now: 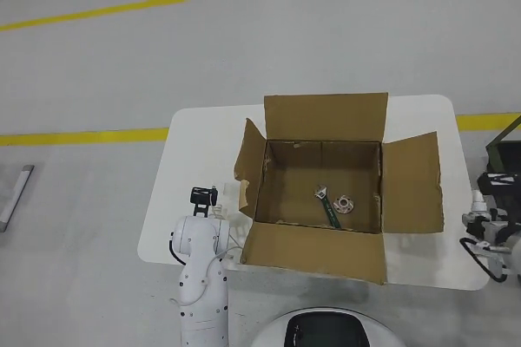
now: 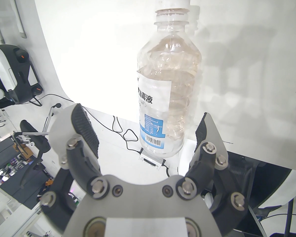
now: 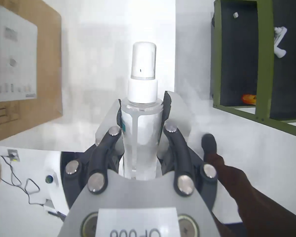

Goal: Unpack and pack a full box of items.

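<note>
Right hand (image 3: 143, 106) clamps a clear, white-capped spray bottle (image 3: 140, 134).

A grey floor (image 1: 87, 69) was crossed by yellow lines (image 1: 69, 137). A white, round-cornered table (image 1: 200, 139) was set on it, a green-framed rack (image 3: 263, 50) was placed near one end, and a grey bar (image 1: 14, 197) was left lying well apart.
</note>
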### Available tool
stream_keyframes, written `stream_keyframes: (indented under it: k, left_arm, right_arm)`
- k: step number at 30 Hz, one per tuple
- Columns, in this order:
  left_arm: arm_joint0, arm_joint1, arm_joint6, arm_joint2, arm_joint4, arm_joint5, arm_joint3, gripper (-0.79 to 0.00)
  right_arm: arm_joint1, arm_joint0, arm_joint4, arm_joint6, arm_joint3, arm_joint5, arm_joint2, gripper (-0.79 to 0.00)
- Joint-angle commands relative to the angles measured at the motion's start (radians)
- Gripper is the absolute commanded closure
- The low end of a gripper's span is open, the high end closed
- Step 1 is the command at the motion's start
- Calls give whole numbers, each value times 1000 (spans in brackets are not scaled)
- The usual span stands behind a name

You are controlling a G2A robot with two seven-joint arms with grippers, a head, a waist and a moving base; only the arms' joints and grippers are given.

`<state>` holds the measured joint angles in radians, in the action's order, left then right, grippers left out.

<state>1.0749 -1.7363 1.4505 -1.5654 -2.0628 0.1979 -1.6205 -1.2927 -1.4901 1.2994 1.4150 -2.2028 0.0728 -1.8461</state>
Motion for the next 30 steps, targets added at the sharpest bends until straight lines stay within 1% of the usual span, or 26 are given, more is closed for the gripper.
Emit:
stream_keyframes:
  k: [1,4,9,22,30]
  left_arm:
    - [0,0,0,0,0,0,0,-785]
    - [0,0,0,0,0,0,0,-785]
    - [0,0,0,0,0,0,0,-785]
    - [0,0,0,0,0,0,0,-785]
    - [0,0,0,0,0,0,0,-785]
  right_arm:
    - [3,29,30,27,52,-14,44,0]
    - [3,55,33,42,103,-22,90,0]
    - [4,72,42,53,152,-10,126,0]
    - [8,39,9,55,167,16,135,0]
    - [10,33,-11,26,219,30,144,0]
